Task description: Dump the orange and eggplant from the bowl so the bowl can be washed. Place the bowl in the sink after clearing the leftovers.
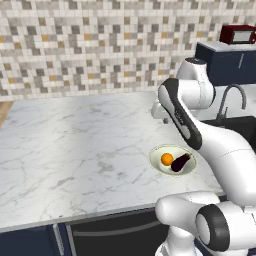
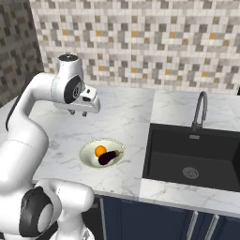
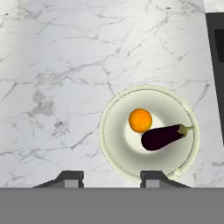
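Spread tool (image 3: 108,177) fingers, round cream bowl (image 3: 114,148), glossy eggplant (image 3: 162,136), orange (image 3: 140,120), marble counter (image 3: 57,78)

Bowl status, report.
Gripper open, above counter, holding nothing. Bowl on counter; orange, eggplant inside. Sink path unobstructed.

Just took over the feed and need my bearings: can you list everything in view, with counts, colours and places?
bowl: one, cream-white, on the counter left of the sink
orange: one, bright orange, in the bowl
eggplant: one, dark purple, in the bowl beside the orange
sink: one, black, set into the counter
faucet: one, grey, behind the sink
counter: white marble
microwave: one, red, far right
gripper: one, open, above the counter behind the bowl
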